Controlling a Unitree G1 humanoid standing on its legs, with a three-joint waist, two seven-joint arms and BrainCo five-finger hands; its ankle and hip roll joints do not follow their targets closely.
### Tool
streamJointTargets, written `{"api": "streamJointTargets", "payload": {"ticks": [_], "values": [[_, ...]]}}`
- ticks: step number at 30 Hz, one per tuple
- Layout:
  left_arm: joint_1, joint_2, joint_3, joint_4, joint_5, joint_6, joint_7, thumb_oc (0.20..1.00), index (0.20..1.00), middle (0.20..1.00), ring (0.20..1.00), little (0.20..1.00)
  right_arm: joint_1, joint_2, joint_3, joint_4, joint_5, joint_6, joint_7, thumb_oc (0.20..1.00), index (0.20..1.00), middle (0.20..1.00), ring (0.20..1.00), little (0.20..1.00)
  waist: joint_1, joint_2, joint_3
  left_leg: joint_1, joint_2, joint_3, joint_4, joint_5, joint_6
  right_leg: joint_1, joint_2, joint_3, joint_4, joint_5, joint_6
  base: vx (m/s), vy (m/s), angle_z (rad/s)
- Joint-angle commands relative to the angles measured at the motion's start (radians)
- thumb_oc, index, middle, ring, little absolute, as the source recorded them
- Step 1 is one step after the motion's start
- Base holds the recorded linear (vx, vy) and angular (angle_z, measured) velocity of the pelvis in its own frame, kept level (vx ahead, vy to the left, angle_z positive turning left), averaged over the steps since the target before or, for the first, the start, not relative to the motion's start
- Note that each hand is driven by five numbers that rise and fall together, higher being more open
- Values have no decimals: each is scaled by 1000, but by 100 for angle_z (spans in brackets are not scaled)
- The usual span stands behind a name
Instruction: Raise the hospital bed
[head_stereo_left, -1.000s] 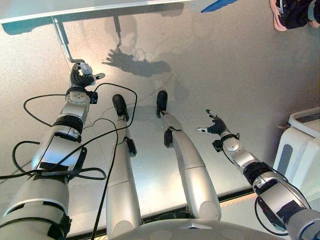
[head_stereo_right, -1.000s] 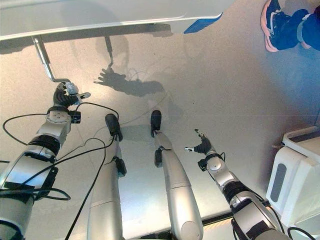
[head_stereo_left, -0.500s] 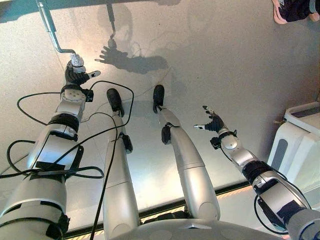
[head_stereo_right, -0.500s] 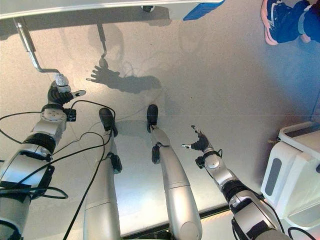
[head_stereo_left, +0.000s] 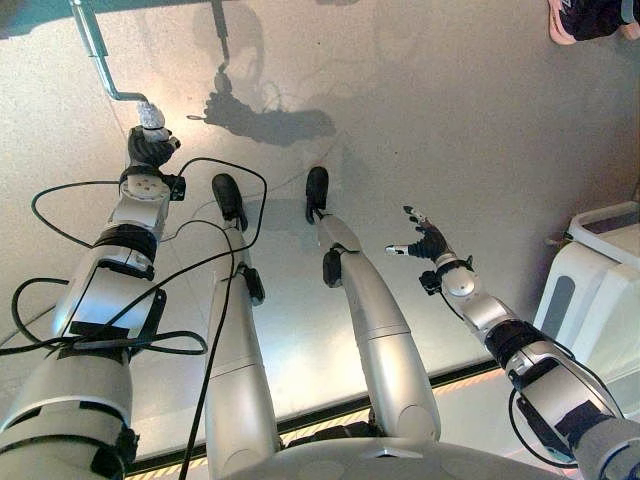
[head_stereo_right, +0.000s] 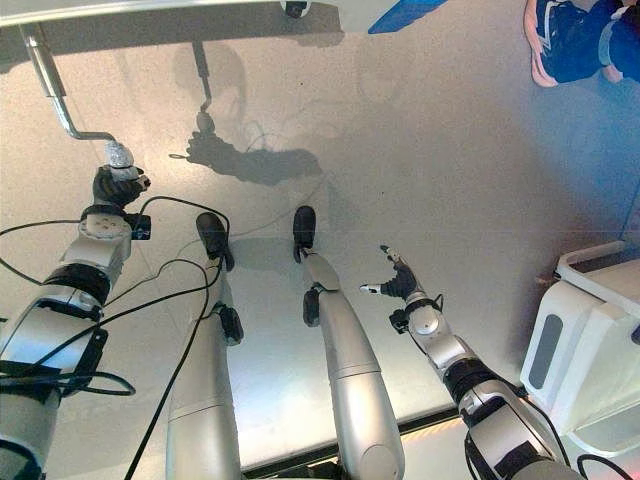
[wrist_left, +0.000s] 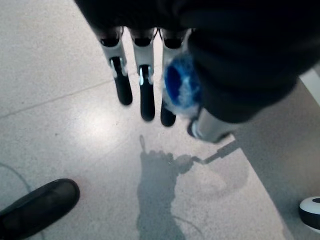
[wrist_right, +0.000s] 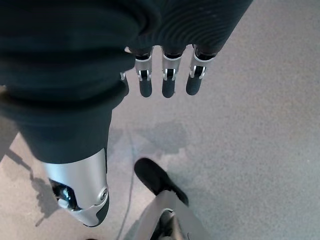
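A bent metal crank rod (head_stereo_right: 45, 75) comes down from the bed's edge (head_stereo_right: 100, 8) along the top of the eye views. It ends in a silver knob (head_stereo_left: 150, 115). My left hand (head_stereo_left: 148, 150) reaches up from the lower left and is shut round that knob, thumb tucked in. In the left wrist view the blue-and-silver knob (wrist_left: 181, 90) sits against the palm beside the fingers (wrist_left: 145, 95). My right hand (head_stereo_left: 428, 243) hangs open over bare floor at the right, fingers (wrist_right: 167, 82) relaxed, holding nothing.
A white plastic cart (head_stereo_left: 600, 290) stands at the right edge. A person's shoe (head_stereo_right: 560, 40) is at the top right. A blue part (head_stereo_right: 405, 12) and a caster (head_stereo_right: 293, 8) show under the bed. Grey floor lies between my hands.
My left hand's thumb, stuck out before, has folded in round the knob. The whole picture shifted as the camera moved. The right hand has hardly moved.
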Motion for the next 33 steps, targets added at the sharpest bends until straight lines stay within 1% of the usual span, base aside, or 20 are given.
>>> {"api": "streamJointTargets", "payload": {"ticks": [1,3,5,6,7,22,33], "values": [[17,26,1,-20,8,-9,14,200,200,200,200,200,82,-44,28,-27,16,-21,9,1000,1000,1000,1000,1000,-2,-15,-27,-28,-39,-14,82,-88,45,42,-5,2,-102,106,142,0,0,0],[16,25,-2,-21,10,-9,14,213,213,213,213,213,82,-41,28,-12,14,-20,8,1000,1000,1000,1000,1000,-1,-14,-28,-28,-40,-14,83,-88,45,41,-5,4,-101,106,141,0,0,0],[16,24,-1,-23,8,-9,16,485,485,485,485,485,83,-39,28,-9,14,-20,8,1000,1000,1000,1000,1000,0,-13,-28,-28,-40,-14,81,-87,44,41,-5,3,-102,106,141,0,0,0],[16,24,-1,-23,8,-9,16,485,485,485,485,485,83,-39,28,-9,14,-20,8,1000,1000,1000,1000,1000,0,-13,-28,-28,-40,-14,81,-87,44,41,-5,3,-102,106,141,0,0,0],[14,25,-2,-24,1,-12,15,1000,1000,1000,1000,1000,83,-37,30,-5,15,-19,11,1000,1000,1000,1000,1000,1,-11,-28,-27,-40,-13,80,-86,44,43,-6,1,-103,107,142,0,0,0],[1,30,-10,-31,1,-14,13,1000,1000,1000,1000,1000,89,-35,36,10,13,-18,15,1000,1000,1000,1000,1000,3,-11,-22,-3,-42,-10,61,-79,43,63,-7,2,-111,108,144,0,0,0],[-7,35,-25,-56,0,-18,19,1000,1000,1000,1000,1000,104,-37,34,17,10,-19,19,1000,1000,1000,1000,1000,8,-2,-20,0,-46,-7,65,-83,45,63,-8,3,-102,104,143,0,0,0]]}}
